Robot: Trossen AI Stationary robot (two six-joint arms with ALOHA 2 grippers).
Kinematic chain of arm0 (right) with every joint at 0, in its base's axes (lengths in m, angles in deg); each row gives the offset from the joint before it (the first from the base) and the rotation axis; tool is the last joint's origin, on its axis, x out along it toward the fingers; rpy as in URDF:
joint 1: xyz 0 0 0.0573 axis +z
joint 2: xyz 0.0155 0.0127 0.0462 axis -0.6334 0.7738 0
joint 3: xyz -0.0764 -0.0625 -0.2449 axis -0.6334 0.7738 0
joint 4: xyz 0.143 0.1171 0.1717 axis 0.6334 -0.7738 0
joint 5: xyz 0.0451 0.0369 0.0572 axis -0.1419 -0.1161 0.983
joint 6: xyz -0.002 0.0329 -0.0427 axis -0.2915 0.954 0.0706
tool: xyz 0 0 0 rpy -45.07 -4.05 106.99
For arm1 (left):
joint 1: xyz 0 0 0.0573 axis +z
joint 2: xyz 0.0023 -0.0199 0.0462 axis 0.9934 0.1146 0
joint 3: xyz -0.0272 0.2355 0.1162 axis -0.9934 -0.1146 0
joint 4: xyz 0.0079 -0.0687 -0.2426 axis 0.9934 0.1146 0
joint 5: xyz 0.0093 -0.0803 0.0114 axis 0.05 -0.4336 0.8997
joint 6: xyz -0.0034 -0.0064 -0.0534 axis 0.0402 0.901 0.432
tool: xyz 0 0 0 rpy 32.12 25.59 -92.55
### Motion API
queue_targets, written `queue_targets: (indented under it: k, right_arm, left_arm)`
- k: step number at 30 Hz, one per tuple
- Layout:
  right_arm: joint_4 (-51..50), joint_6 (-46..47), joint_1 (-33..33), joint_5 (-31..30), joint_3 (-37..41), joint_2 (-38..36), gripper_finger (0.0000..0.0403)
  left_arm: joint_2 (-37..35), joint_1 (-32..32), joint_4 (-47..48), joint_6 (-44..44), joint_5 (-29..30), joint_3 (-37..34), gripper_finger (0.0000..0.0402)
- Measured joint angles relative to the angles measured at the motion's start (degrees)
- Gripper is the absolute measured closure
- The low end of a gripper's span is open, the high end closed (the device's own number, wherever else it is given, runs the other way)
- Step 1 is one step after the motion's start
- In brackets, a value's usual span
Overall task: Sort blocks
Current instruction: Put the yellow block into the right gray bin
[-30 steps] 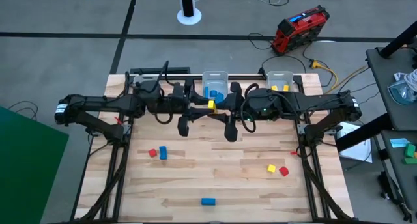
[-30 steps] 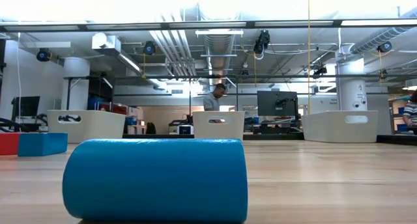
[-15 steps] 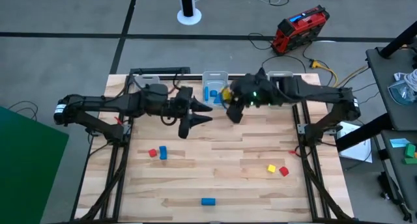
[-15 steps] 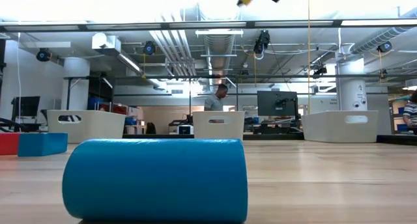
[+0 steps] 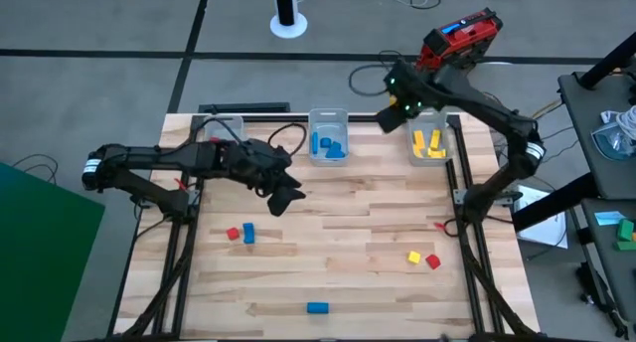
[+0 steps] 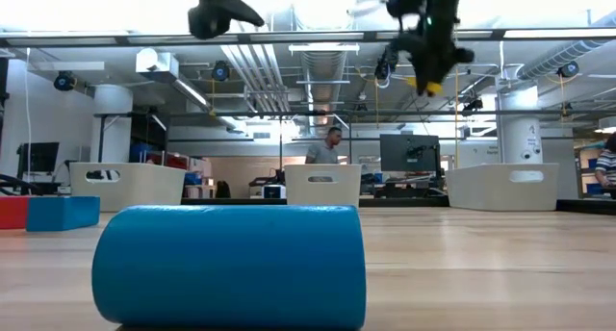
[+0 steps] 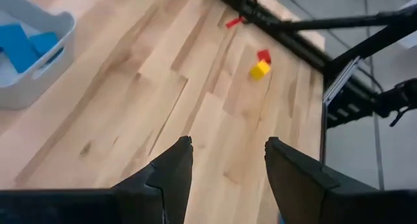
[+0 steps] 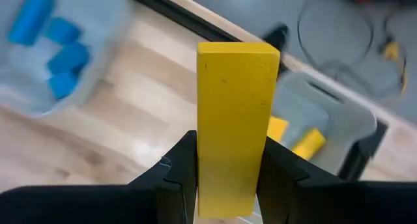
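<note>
Swinging away from the middle bin, the right pincer [image 8: 225, 165] now hangs near the yellow bin [image 5: 431, 143], clamped on a yellow block [image 8: 236, 120]. The left pincer [image 7: 225, 162] has pulled back over the tabletop [image 5: 328, 243], fingers apart and holding nothing.

My rig: two matte black arms, jointed segments. Left arm [image 5: 169, 161]: white band marking near shoulder, black cable looped at wrist. Right arm [image 5: 477, 98]: green indicator light at wrist. Fingers [image 7: 171, 175] dark, flat, tapered.

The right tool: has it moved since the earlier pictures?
Yes. The right tool, gripping a yellow block, has swung from beside the blue bin towards the yellow bin.
</note>
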Motion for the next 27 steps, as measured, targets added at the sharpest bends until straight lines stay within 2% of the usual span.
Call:
queue_targets:
  k: [4, 9, 14, 20, 27]
  right_arm:
    - [-0.9, 0.4, -7.6, 2.4, 2.0, 1.7, 0.0300]
    - [-0.8, 0.4, -14.1, 2.4, 5.3, 4.1, 0.0300]
    - [-0.9, 0.5, -16.3, 3.4, 8.5, 5.7, 0.0300]
    - [-0.7, 1.3, -17.4, -1.3, 12.5, 7.8, 0.0298]
    - [-0.4, 0.9, -17.4, -1.2, 15.9, 9.5, 0.0198]
  left_arm:
    - [0.0, 0.0, 0.9, 0.0, 0.0, 0.0, 0.0232]
    - [0.0, 0.0, 0.9, -0.1, 1.6, 0.0, 0.0232]
    - [0.0, 0.0, 1.0, -0.3, 2.1, 0.0, 0.0233]
    - [0.0, 0.0, 2.1, -0.5, 2.1, 0.0, 0.0233]
    - [0.0, 0.0, 4.0, -0.5, 2.1, 0.0, 0.0232]
